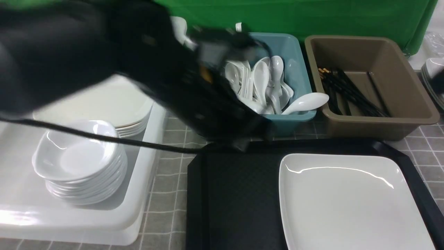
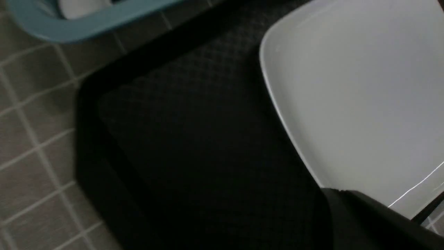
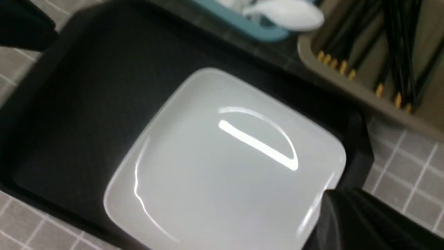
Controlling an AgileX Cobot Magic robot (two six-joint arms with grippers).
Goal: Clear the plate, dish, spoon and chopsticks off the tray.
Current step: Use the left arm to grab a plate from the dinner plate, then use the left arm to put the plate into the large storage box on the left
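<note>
The white square plate (image 1: 347, 201) (image 2: 347, 86) (image 3: 225, 166) lies on the right half of the black tray (image 1: 236, 194) (image 2: 190, 139) (image 3: 86, 104). The tray's left half is bare. My left gripper (image 1: 242, 143) (image 2: 343, 196), blurred, hangs shut and empty over the tray's back edge, near the plate's left rim. My right gripper (image 3: 329, 199) is shut with nothing in it, above a corner of the plate. One white spoon (image 1: 307, 101) rests across the teal tub's rim. Black chopsticks (image 1: 350, 93) lie in the brown tub. Small dishes (image 1: 79, 156) sit stacked at the left.
The teal tub (image 1: 295, 45) holds several spoons and stands behind the tray, with the brown tub (image 1: 381, 121) to its right. A white bin (image 1: 145, 166) at the left carries the dish stack and a stack of large plates (image 1: 104, 104). My left arm's cable crosses above it.
</note>
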